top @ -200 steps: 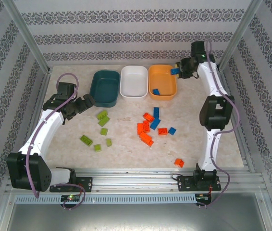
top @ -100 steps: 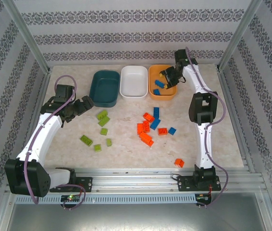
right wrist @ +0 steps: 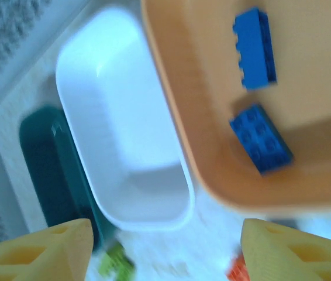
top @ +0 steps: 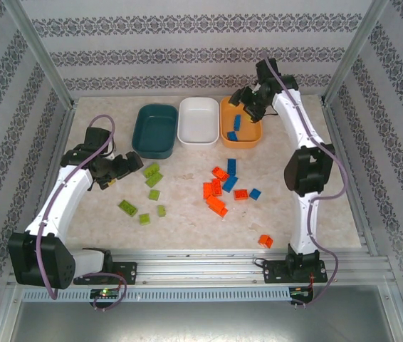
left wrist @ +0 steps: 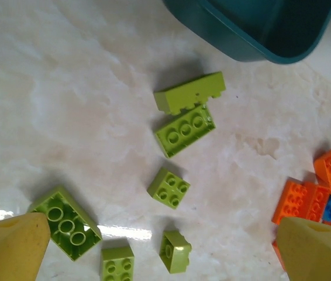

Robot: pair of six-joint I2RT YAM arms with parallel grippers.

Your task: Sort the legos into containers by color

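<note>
The lime green bricks (top: 152, 182) lie loose on the counter (top: 180, 214), just ahead of my left gripper (top: 129, 166), the nearer arm. Its jaws are open and empty. I judge the nearest brick's (left wrist: 184, 130) long axis runs slanted across their gap. The right gripper (top: 244, 110), jaws also open, hovers above the orange bin (top: 250, 134), which has two blue bricks (right wrist: 253, 47) inside.

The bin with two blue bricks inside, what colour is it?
Orange. The orange bin shows best in the top external view.
</note>
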